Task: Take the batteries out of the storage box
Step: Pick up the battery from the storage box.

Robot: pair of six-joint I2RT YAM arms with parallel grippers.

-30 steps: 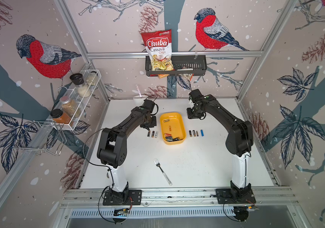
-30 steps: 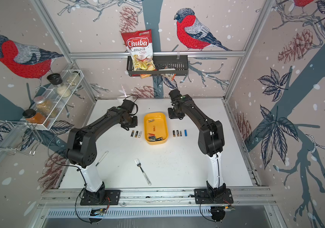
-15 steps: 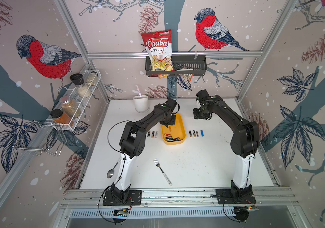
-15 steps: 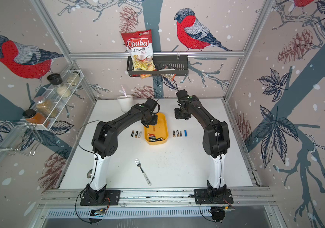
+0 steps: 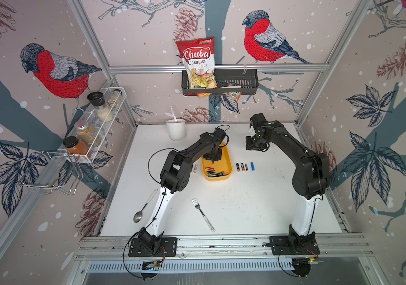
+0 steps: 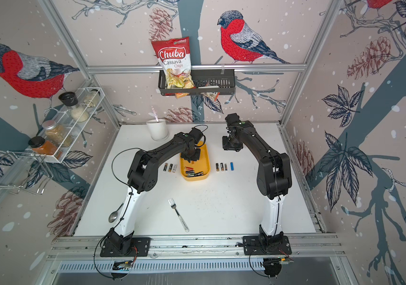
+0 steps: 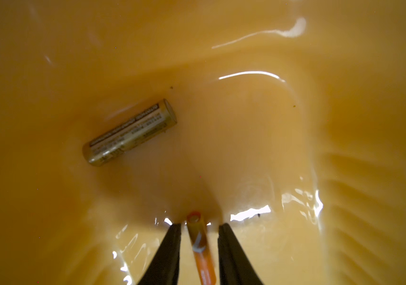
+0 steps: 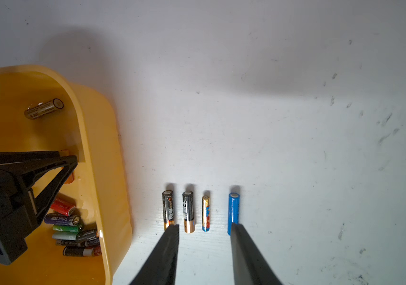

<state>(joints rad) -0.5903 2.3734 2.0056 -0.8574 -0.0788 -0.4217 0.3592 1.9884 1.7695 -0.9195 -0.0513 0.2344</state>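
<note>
Yellow plastic surrounds the left claw, which is lowered into the storage box with its tips set close to the floor. The jaws are held a little apart, and an orange battery lies lengthwise between them. A sliver of gap is seen on either side, so the cell is straddled rather than pinched. That narrow spread is judged to be chosen so that one cell can be closed on without anything else being caught.

Ahead of the tips and off to one side, a dull gold battery is seen lying alone on the box floor, well apart from the claw. Behind the claw, at the box's other end, the heaped batteries are piled touching one another.

The right claw is held above the table outside the box, partly open with nothing between its fingers. Ahead of and below its tips a row of four batteries is laid side by side, each apart from the next. This claw is presumably parked there to leave the box free for the other arm. Three more cells are lined up on the far side of the box from it.

The box wall near the orange battery is judged the likeliest obstruction to a clean lift. A white mug, a fork and a spoon are set well away from both claws.
</note>
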